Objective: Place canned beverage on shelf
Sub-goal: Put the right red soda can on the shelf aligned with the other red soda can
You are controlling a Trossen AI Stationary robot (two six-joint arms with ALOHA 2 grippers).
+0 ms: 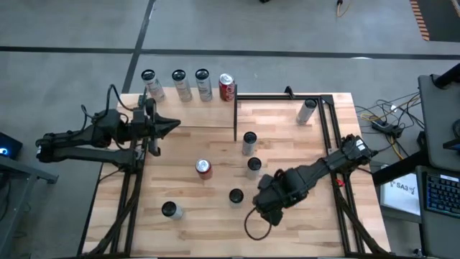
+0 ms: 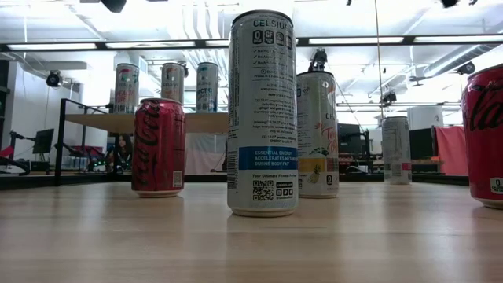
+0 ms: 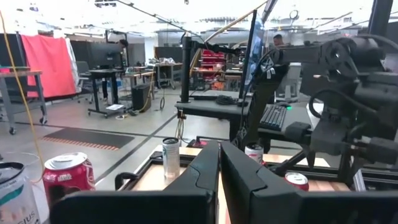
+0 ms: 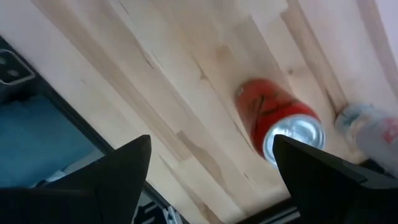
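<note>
Red soda can (image 1: 204, 168) stands upright mid counter (image 1: 187, 230), unheld, well apart from shelf (image 1: 194, 114) carrying four cans. Right pincer (image 1: 260, 203) fingers spread apart, empty, near the front. Left pincer (image 1: 172, 125) closed together over the shelf.

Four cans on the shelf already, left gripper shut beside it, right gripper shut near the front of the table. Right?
Not quite: the right gripper is open; the right wrist view shows its fingers spread wide apart. The rest holds: the high view shows four cans on the shelf, and the left gripper is shut beside it.
</note>
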